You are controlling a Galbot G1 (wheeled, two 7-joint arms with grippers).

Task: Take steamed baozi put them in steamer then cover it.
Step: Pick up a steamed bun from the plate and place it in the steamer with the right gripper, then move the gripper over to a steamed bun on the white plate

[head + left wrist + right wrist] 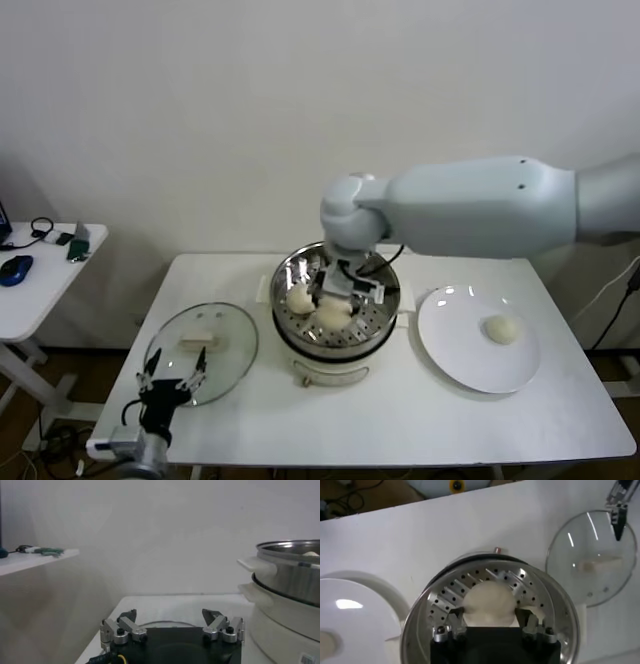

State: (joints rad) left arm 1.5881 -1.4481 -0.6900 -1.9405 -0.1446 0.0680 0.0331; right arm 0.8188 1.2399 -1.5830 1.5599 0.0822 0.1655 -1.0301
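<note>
Head view: right tool (338,293) down inside the steamer (385,312) at bench (400,420) centre, pinching a bun (333,314) low over the perforated floor, a second bun (299,297) just beside it toward the robot's left; one bun more (501,329) left on the plate (450,350), off to the right of the steamer; lid (232,345) flat on the bench to the left, left tool (172,380) parked just at its near edge, fingers spread, holding nothing. Left wrist view: left tool (172,625) spread wide and empty, low over the bench, steamer (290,565) on its white base rising close by on one side, lid rim barely visible between the fingers. Right wrist view: right tool (490,630) closed on the bun (489,602), fingers on either flank, bun sitting over the steamer (540,587) floor, clear of the wall; lid (592,560) well apart, plate (355,605) on the other side. Judged best for this step: lower until the bun rests on the floor, not against its neighbour, then release gently and lift straight up, clearing the rim before swinging to the plate; squeezing harder likely to dent soft dough.
</note>
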